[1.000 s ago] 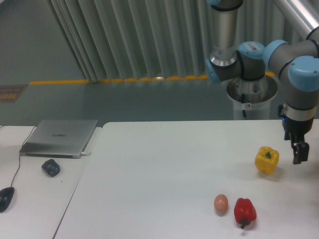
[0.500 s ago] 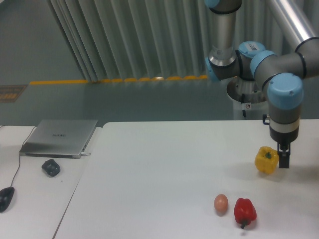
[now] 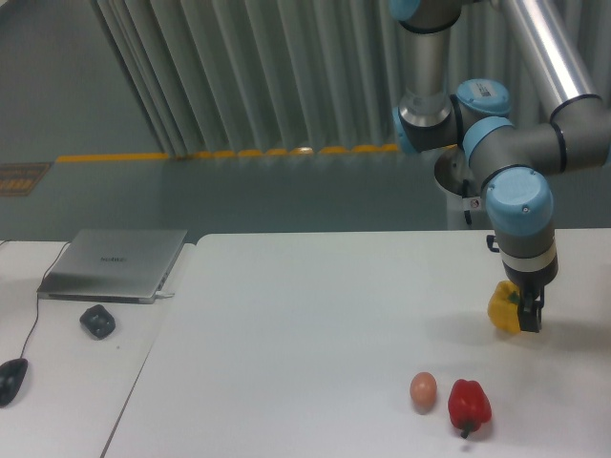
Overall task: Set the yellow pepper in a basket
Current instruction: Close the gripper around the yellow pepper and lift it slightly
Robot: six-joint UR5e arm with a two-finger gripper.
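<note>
We see the gripper (image 3: 525, 310) pointing straight down over the right part of the white table (image 3: 315, 324), hung from a grey wrist with a blue cap on the arm (image 3: 520, 205). The yellow pepper (image 3: 501, 308) sits on the table directly at the gripper, its right side covered by the dark fingers (image 3: 531, 313), so that only its left half and lower edge show to the gripper's left. We cannot tell how wide the jaws stand, nor whether they press on the pepper or merely pass in front of it, because the fingers appear as one dark shape from this view. Below and to the left of the gripper, nearer the camera, lies the red pepper (image 3: 469, 405), and just left of that the small brown egg (image 3: 423, 388); the two stand close together but apart, and both are well apart from the yellow pepper. Far to the gripper's left, on a separate lighter surface, we note a closed silver laptop (image 3: 113, 264), a small dark object (image 3: 97, 321) in front of it, and a black mouse (image 3: 10, 380) with its cable at the frame's edge.
</note>
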